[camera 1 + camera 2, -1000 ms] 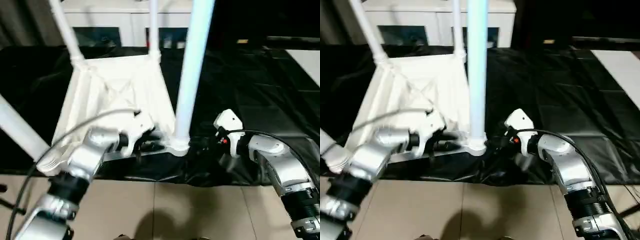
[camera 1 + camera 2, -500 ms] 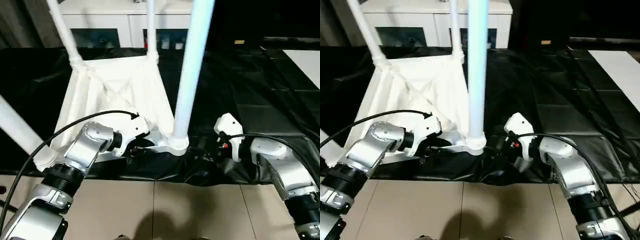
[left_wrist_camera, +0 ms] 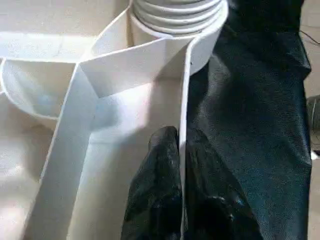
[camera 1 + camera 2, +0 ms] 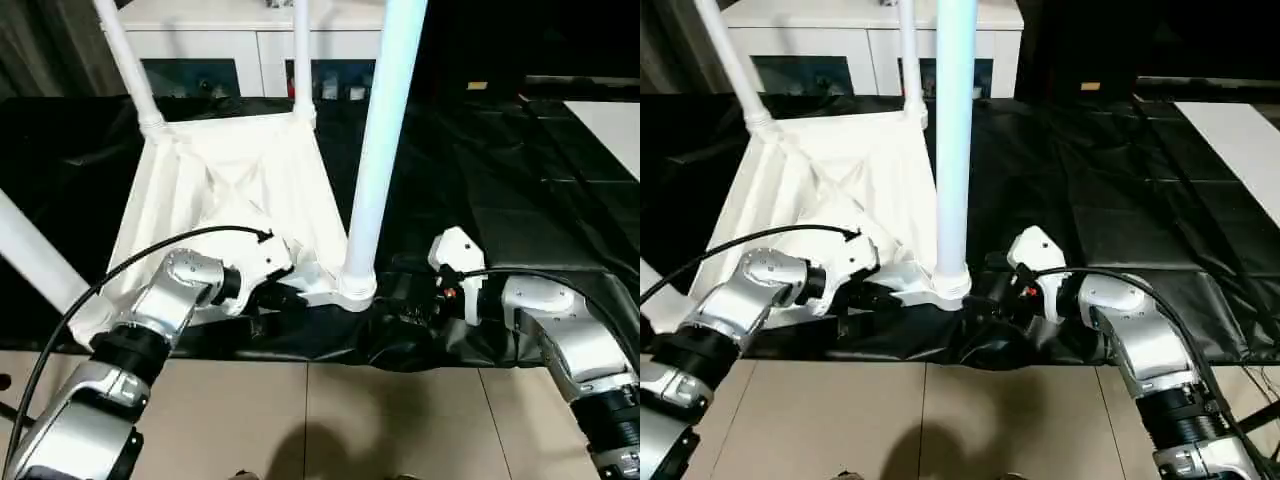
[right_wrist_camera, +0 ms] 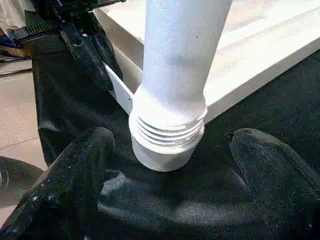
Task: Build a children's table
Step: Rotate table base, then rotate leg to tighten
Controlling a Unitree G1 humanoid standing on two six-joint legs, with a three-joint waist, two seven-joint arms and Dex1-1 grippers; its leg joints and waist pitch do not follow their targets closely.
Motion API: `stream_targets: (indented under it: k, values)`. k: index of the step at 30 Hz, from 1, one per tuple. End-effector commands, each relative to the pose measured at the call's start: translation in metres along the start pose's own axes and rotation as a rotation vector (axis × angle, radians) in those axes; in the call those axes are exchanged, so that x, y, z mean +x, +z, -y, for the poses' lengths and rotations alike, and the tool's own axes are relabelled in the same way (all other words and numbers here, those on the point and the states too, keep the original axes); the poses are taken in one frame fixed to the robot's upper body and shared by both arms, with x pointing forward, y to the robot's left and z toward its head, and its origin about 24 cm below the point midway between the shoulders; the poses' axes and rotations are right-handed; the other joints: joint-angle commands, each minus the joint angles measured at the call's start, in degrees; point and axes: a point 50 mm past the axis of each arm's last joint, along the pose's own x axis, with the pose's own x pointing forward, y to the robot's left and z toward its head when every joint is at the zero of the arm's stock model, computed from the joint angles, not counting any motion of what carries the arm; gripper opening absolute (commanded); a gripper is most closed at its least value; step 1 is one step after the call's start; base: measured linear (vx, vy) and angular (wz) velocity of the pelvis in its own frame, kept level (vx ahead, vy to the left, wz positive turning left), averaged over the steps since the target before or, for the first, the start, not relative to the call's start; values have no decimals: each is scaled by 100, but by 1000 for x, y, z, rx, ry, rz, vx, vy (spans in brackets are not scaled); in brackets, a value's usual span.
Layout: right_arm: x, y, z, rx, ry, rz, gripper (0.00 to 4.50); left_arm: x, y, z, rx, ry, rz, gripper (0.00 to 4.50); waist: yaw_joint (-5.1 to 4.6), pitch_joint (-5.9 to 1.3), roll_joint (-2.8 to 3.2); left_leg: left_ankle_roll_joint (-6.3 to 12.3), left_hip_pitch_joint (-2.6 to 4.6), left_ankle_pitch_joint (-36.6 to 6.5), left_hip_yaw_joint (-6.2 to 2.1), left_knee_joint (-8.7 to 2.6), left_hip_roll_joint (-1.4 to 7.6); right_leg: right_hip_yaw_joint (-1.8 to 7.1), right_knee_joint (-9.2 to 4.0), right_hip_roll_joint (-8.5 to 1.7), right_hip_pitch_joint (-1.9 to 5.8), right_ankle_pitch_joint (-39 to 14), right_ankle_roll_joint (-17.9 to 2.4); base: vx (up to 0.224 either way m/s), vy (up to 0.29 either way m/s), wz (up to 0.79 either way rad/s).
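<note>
1. Head camera views: the white plastic rectangular table top point(image 4: 235, 200) lies upside down, ribbed underside up, on the large black-covered work table point(image 4: 520, 180). Its near edge lies along the work table's front edge.
2. Tapered white tube legs stand in its corner sockets. The nearest white leg point(image 4: 375, 150) rises from the rounded corner socket point(image 4: 355, 290) at the near right corner of the top. Two more legs point(image 4: 125, 65) stand at the far corners, and another leg point(image 4: 35, 255) slants out at the near left corner.
3. The left gripper point(image 4: 280, 297) sits at the near rim of the top, just left of that socket. The right gripper point(image 4: 995, 295) sits just right of the same socket, over the crumpled black cover.
4. Beyond the work table stands a white cabinet with glass doors point(image 4: 240, 60).
5. Left wrist view: the left gripper's black fingers point(image 3: 160, 185) are pressed together on the thin white rim wall point(image 3: 184, 115) of the top, one finger on each side, close to the ringed leg base point(image 3: 175, 10).
6. Right wrist view: the right gripper's fingers point(image 5: 75, 175) are spread wide on either side of the leg's ringed base point(image 5: 167, 132), not touching it.
</note>
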Motion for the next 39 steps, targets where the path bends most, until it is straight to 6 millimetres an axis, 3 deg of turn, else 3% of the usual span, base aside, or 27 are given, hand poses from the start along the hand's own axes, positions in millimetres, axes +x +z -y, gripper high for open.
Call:
stream_targets:
  k: [1,7,8,12,19,26,31,39]
  values:
    - [-1,2,0,-9,10,1,416,0,-2,0,-1,-8,-11,7,33,-476,-95,443,47,-856,40,-365,6,105,-341,-141,399,-779,-1347,0,0,0]
    - [-1,3,1,-14,11,0,416,8,-7,12,-30,-42,-22,7,25,-479,-75,497,56,-834,41,-360,29,107,-319,-150,408,-588,-1477,0,0,0]
    - [-1,3,1,-14,12,1,416,10,-4,14,-37,-42,-6,7,35,-477,-55,508,66,-858,46,-356,21,106,-333,-145,397,-629,-1482,0,0,0]
    - [2,2,-1,22,22,9,433,18,10,21,-43,-34,67,2,46,-471,-66,496,72,-923,46,-363,38,109,-338,-152,403,-711,-1491,0,0,0]
    - [20,-2,4,38,-42,-22,433,21,15,24,-49,-29,80,2,18,-461,-48,337,74,-1124,45,-377,5,101,-395,-133,374,-1165,-1334,0,0,0]
    - [32,-2,8,52,-66,-37,433,19,16,24,-52,-18,71,2,14,-483,-39,378,66,-954,42,-365,5,96,-352,-122,383,-785,-1406,0,0,0]
    - [36,-4,8,64,-45,-45,433,18,15,24,-53,-14,65,2,23,-480,-50,413,62,-934,45,-366,5,98,-348,-132,392,-789,-1411,0,0,0]
    - [38,-3,11,73,-37,-41,364,15,14,22,-58,-4,58,0,17,-478,-49,398,64,-975,47,-367,8,99,-354,-135,385,-858,-1395,0,0,0]
